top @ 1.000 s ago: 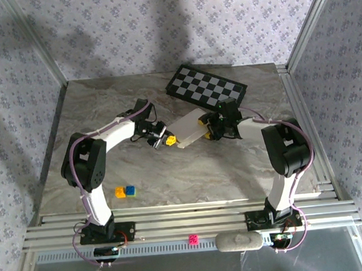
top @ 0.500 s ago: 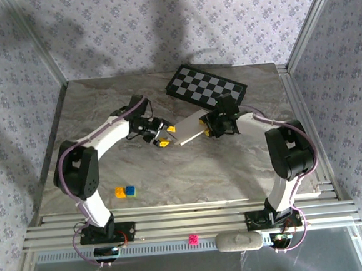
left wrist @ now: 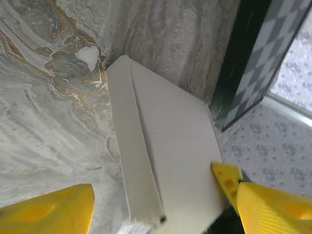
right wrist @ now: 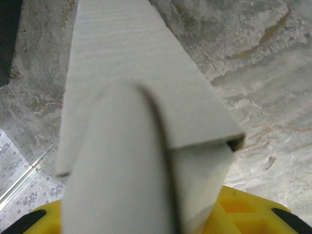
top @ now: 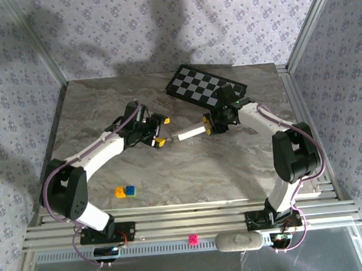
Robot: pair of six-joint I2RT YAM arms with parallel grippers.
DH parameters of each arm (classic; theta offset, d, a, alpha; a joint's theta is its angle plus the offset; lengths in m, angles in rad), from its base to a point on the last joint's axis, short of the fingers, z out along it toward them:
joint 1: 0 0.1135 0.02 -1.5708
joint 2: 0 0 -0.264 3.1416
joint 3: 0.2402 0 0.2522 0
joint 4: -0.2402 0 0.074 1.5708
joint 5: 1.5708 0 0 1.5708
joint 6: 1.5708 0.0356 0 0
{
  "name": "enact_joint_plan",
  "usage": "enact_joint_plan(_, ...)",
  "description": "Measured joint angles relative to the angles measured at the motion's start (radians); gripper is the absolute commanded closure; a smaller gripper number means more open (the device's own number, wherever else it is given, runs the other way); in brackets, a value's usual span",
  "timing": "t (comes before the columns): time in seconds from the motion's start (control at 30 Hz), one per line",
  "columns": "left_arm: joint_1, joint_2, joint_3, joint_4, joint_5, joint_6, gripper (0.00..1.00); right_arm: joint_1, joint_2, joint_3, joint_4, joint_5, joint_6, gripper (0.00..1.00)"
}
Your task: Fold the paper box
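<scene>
The white paper box [top: 190, 133] stands tilted up on its edge at mid-table, so from above it looks like a thin strip. My right gripper [top: 212, 125] is shut on its right end; in the right wrist view the folded cardboard [right wrist: 136, 126] rises out of the yellow fingers [right wrist: 243, 214]. My left gripper [top: 162, 131] is open at the box's left end, one yellow finger on each side. In the left wrist view the box [left wrist: 170, 156] with its folded flap lies between the spread fingertips [left wrist: 48, 212], apart from both.
The black-and-white checkered board [top: 207, 88] lies just behind the box, close to the right gripper, and shows in the left wrist view as a board [left wrist: 273, 53]. A yellow block [top: 120, 192] and a blue block [top: 130, 190] sit front left. A pink block [top: 193, 239] rests on the front rail.
The right gripper has turned the box from lying nearly flat to standing on edge and drawn it slightly back. The left arm has risen a little, its open fingers now straddling the box's left end.
</scene>
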Motion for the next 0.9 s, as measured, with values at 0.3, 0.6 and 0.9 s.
enact_joint_plan(0.3,-0.078,0.173,-0.042,0.294,-0.044,-0.253,0.25,-0.011,0.000,0.035,-0.072,-0.019,0.059,0.60)
enact_joint_plan(0.6,-0.109,0.219,-0.062,0.434,-0.073,-0.349,0.44,-0.013,0.000,0.041,-0.087,-0.027,0.072,0.57)
enact_joint_plan(0.9,-0.107,0.235,-0.098,0.498,-0.088,-0.392,0.64,-0.020,0.003,0.096,-0.107,-0.026,-0.008,0.34)
